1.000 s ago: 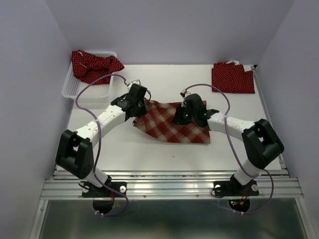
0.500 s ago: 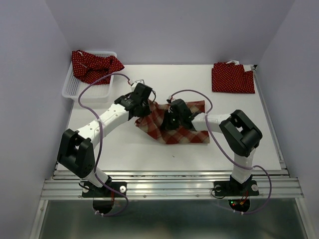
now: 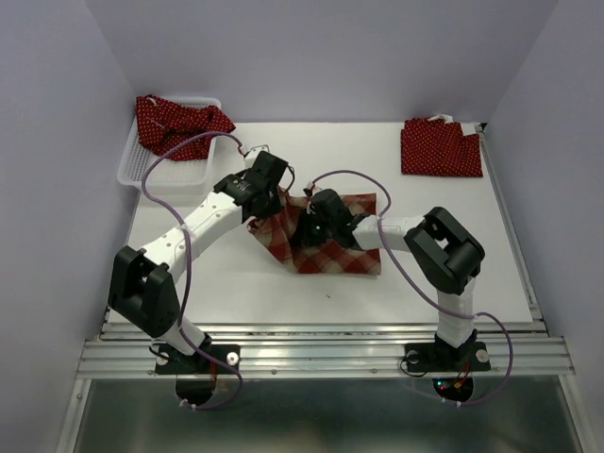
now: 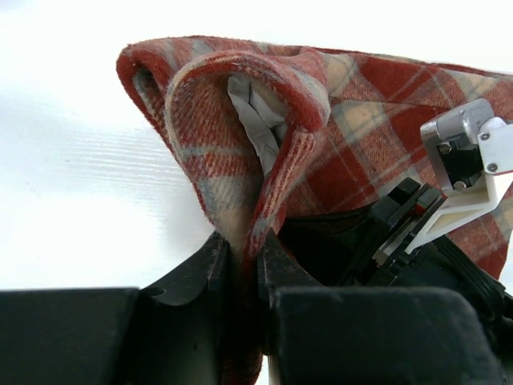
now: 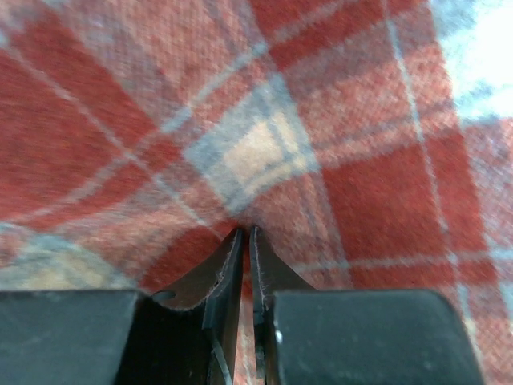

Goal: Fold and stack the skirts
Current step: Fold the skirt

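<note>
The red-and-tan plaid skirt [image 3: 330, 247] lies partly folded in the middle of the table. My left gripper [image 3: 267, 193] is shut on its left corner, which bunches up between the jaws in the left wrist view [image 4: 244, 245]. My right gripper [image 3: 311, 225] is shut on a pinch of the plaid cloth [image 5: 264, 152] close beside the left one. One dark red dotted skirt [image 3: 440, 146] lies flat at the back right. The other dotted skirt [image 3: 179, 123] is heaped in the basket.
A white mesh basket [image 3: 142, 168] stands at the back left corner, against the left wall. Walls close in the table on the left, back and right. My two arms meet close together over the plaid skirt.
My right gripper has dragged the plaid skirt a little leftward. My left gripper has risen slightly, still holding its corner.
</note>
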Controlling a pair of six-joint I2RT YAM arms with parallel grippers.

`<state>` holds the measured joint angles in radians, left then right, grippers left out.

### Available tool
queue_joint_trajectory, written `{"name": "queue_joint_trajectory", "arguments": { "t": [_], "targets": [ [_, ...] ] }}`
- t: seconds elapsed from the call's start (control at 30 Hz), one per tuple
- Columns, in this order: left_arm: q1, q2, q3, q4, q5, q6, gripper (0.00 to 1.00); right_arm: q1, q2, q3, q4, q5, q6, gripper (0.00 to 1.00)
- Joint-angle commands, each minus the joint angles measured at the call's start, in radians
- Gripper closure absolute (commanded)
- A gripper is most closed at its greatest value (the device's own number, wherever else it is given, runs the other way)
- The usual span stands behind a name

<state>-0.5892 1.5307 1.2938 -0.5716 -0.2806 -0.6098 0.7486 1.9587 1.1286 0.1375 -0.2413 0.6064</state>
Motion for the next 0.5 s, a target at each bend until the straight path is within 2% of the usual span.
{"name": "queue_joint_trajectory", "arguments": {
  "t": [0.0,0.2,0.47],
  "targets": [
    [-0.006,-0.015,0.084,-0.037,-0.072,0.013,1.00,0.011,-0.052,0.011,0.016,0.069,0.001,0.86],
    [-0.004,-0.014,0.090,-0.040,-0.063,0.033,1.00,0.000,-0.170,-0.068,-0.006,0.129,-0.011,0.83],
    [-0.006,0.002,0.105,-0.050,-0.058,0.045,1.00,-0.130,-0.328,-0.197,-0.077,0.200,-0.062,0.83]
  ]
}}
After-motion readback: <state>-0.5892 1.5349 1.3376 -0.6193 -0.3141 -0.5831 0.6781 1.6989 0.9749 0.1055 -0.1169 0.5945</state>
